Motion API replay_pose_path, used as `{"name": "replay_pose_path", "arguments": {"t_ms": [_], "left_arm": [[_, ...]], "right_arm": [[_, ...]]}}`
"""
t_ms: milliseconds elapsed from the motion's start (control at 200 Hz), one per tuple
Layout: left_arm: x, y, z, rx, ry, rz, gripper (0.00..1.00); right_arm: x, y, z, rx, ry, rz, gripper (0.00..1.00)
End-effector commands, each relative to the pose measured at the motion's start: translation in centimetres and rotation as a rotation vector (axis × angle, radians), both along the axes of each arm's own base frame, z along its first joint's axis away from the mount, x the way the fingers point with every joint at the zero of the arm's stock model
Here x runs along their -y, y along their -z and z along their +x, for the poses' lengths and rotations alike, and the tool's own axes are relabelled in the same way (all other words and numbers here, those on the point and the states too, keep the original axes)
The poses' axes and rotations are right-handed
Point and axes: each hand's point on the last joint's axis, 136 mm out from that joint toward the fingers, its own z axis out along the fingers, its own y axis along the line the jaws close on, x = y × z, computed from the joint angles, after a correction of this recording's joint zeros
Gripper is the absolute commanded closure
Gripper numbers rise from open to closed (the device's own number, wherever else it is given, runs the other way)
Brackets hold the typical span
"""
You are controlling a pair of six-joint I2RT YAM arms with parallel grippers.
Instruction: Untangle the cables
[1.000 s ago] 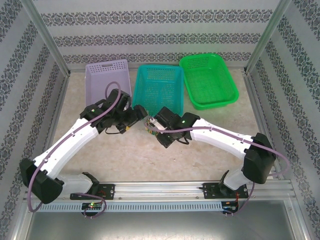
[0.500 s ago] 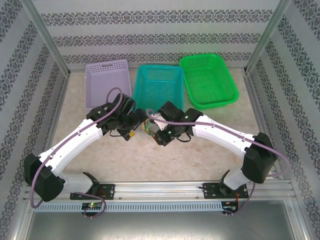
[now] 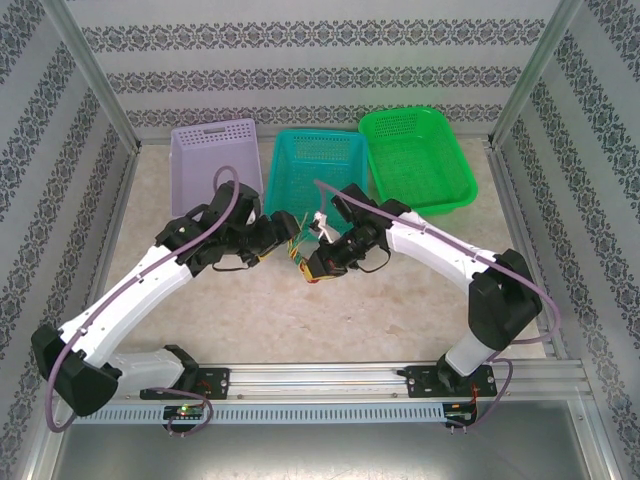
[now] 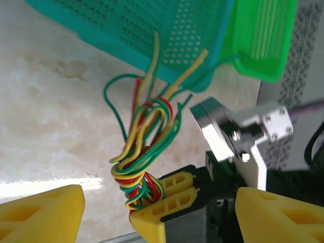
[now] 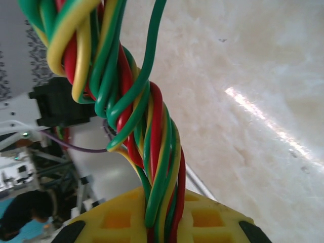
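Three baskets, purple basket, teal basket, green basket, one bundle of cables, two claws, left claw, right claw

Robot lab test cell: white left arm and right arm bolted to a metal rail on a marble-look surface, boxed in by aluminium posts and patterned wall panels.

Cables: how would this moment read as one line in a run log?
cables: green, yellow, red, twisted together | right gripper: shut on cables | left gripper: open, facing bundle | untangled: not yet
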Motion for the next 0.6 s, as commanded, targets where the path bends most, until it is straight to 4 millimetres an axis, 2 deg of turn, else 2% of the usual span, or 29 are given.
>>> {"name": "replay_pose_path", "arguments": {"t_ms": [0, 160, 290, 375, 470, 545, 595], "left_arm": [[1.6, 1.2, -1.3, 0.068, 0.296, 0.086, 0.22], [1.4, 2.1, -1.1, 0.114, 0.45, 0.213, 0.2], [0.8, 2.4, 0.4, 0.154, 0.462, 0.313, 0.19], [1.0, 2.3, 1.3, 0.191, 0.455, 0.318, 0.22], [1.6, 3.1, 1.6, 0.176, 0.468, 0.296, 0.31], [1.8, 3.9, 1.4, 0.15, 0.478, 0.286, 0.48], [1.9, 4.2, 1.3, 0.146, 0.476, 0.277, 0.56]], "right_arm": [[-1.1, -3.2, 0.1, -0.069, -0.009, 0.115, 1.0], [-1.5, -3.7, -0.1, -0.106, -0.029, 0.127, 1.0], [-1.8, -4.0, -0.7, -0.122, -0.048, 0.14, 1.0], [-1.8, -4.1, -1.0, -0.123, -0.055, 0.142, 1.0], [-1.7, -4.3, -1.0, -0.12, -0.043, 0.148, 1.0], [-1.5, -4.6, -0.7, -0.115, -0.03, 0.161, 1.0], [-1.4, -4.8, -0.6, -0.114, -0.023, 0.167, 1.0]]}}
